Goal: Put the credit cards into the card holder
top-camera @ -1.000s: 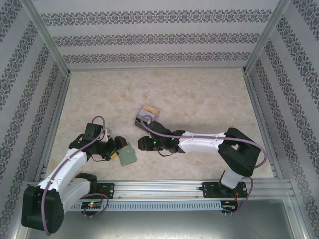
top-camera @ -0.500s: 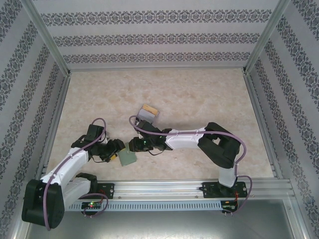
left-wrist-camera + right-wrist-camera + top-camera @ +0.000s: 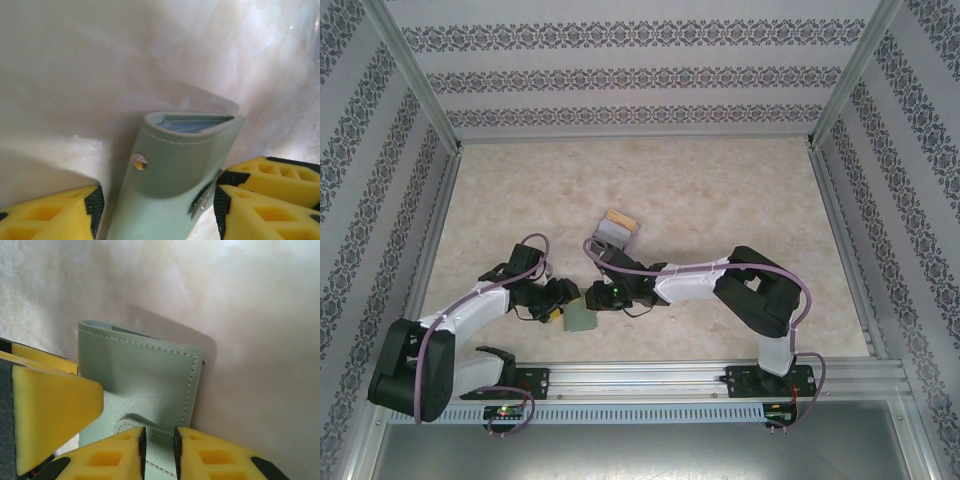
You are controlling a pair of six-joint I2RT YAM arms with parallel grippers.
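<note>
Right gripper (image 3: 158, 444) reached left, seemingly pinching card holder (image 3: 145, 380)

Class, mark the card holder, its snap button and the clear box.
card holder (image 3: 175, 170): left wrist view, its outer green face.
snap button (image 3: 139, 161): left wrist view, its metal centre.
clear box (image 3: 615, 229): top view, its middle.
</note>
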